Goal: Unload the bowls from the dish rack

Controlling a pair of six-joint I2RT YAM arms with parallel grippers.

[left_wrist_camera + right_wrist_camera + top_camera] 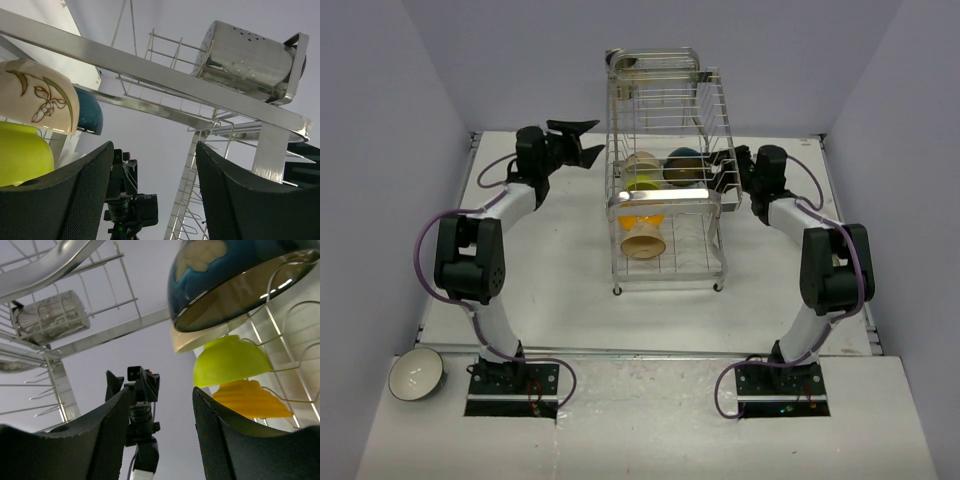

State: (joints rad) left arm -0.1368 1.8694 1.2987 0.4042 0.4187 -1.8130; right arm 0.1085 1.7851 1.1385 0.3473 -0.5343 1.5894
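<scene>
- The dish rack (pixel 665 203) stands at the centre rear of the counter (pixel 550 290), between my two arms.
- My left pincer (pixel 588 141) is spread wide and empty. It sits just left of the rack's upper tier, clear of the wires.
- My right pincer (pixel 724 172) is also wide and empty. It reaches into the rack's right side, and I cannot tell whether it touches.
- The lower tier holds a teal bowl (pixel 682 160), a cream floral bowl (pixel 640 162) and a lime bowl (pixel 642 183).
- Below the front bar sit an orange bowl (pixel 642 220) and a tan bowl (pixel 645 242).
- A perforated cutlery holder (pixel 245 55) hangs at the rack's top.
- A white bowl (pixel 415 375) rests beside my left base, well apart from the rack.
</scene>
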